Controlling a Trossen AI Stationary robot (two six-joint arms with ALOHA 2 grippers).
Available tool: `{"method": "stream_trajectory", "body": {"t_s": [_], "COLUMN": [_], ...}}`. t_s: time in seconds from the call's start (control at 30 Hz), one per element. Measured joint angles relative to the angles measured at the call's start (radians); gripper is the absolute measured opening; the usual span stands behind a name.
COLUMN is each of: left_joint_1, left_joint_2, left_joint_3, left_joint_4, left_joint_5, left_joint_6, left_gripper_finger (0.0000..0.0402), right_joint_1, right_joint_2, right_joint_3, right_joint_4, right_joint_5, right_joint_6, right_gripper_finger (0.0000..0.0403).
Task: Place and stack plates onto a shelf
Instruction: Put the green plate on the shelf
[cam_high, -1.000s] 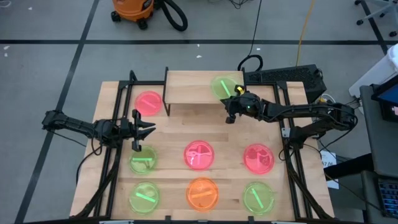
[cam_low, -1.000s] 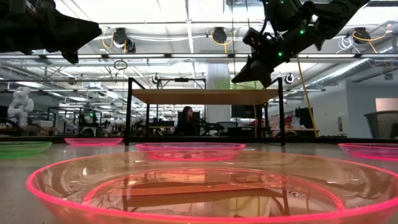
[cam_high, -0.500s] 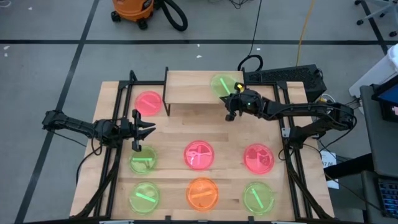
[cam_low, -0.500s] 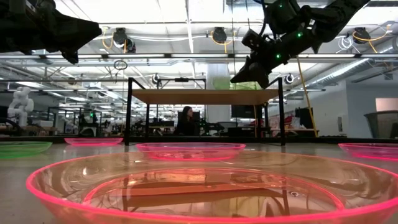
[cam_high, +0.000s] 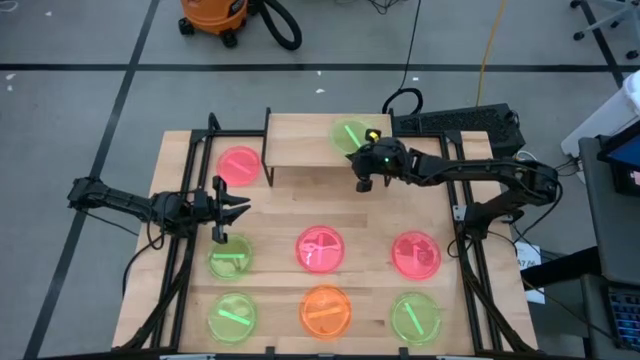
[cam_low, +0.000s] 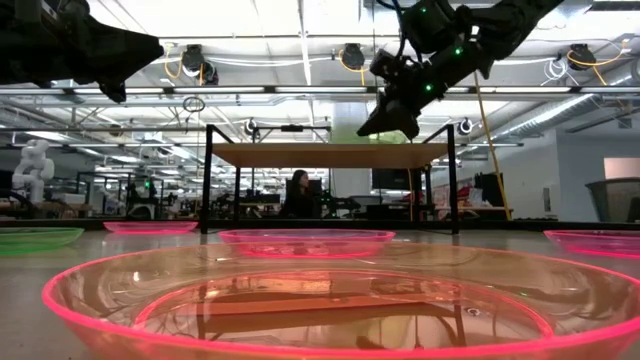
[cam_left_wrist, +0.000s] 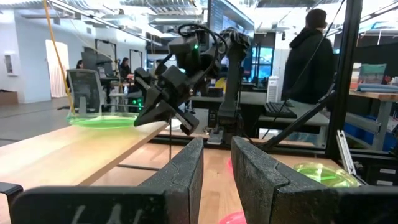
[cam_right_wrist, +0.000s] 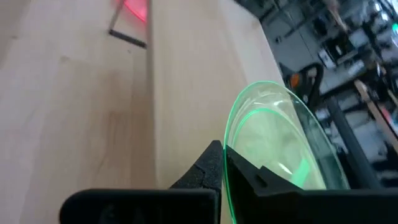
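Right gripper (cam_high: 364, 170) is seen at the shelf's (cam_high: 300, 140) front edge, at about 1 o'clock on the table (cam_high: 380, 215), with its fingers clamped on the rim of a green plate (cam_high: 350, 135). In the right wrist view the plate's edge is pinched between the two dark fingers (cam_right_wrist: 211, 168), and the plate (cam_right_wrist: 280, 143) is held over the shelf board (cam_right_wrist: 193, 74), tilted a little. From the gripper the plate extends toward 11 o'clock, onto the right part of the shelf; whether its far rim touches the board cannot be told.

The coming move is judged to be a lowering and a release, so what counts is that the plate lies beyond the gripper, above the board and not past its edge. The shelf's long axis runs from 9 to 3 o'clock, and free room is left on the 9 o'clock side.

Left gripper (cam_high: 222, 208) is kept at 9 o'clock, fingers apart and empty, just above a green plate (cam_high: 230, 258). Six other plates are left on the table, among them a pink plate (cam_high: 240, 165) at 11 o'clock beside the shelf. The right arm is nearer to the shelf.
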Motion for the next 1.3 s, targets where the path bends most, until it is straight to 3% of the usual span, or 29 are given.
{"method": "stream_trajectory", "body": {"t_s": [0.5,1.0,1.3], "left_joint_1": [0.0,0.0,0.0], "left_joint_2": [0.0,0.0,0.0], "left_joint_3": [0.0,0.0,0.0], "left_joint_4": [0.0,0.0,0.0], "left_joint_5": [0.0,0.0,0.0], "left_joint_6": [0.0,0.0,0.0], "left_gripper_finger": [0.0088,0.0088,0.0088], "right_joint_1": [-0.005,-0.005,0.024], "right_joint_2": [-0.01,-0.01,-0.073], "right_joint_3": [-0.008,-0.008,-0.009], "right_joint_4": [-0.064,-0.015,0.066], "right_joint_5": [-0.028,-0.029,-0.064], "right_joint_6": [0.059,0.056,0.096], "right_gripper_finger": [0.0002,0.0061,0.007]}}
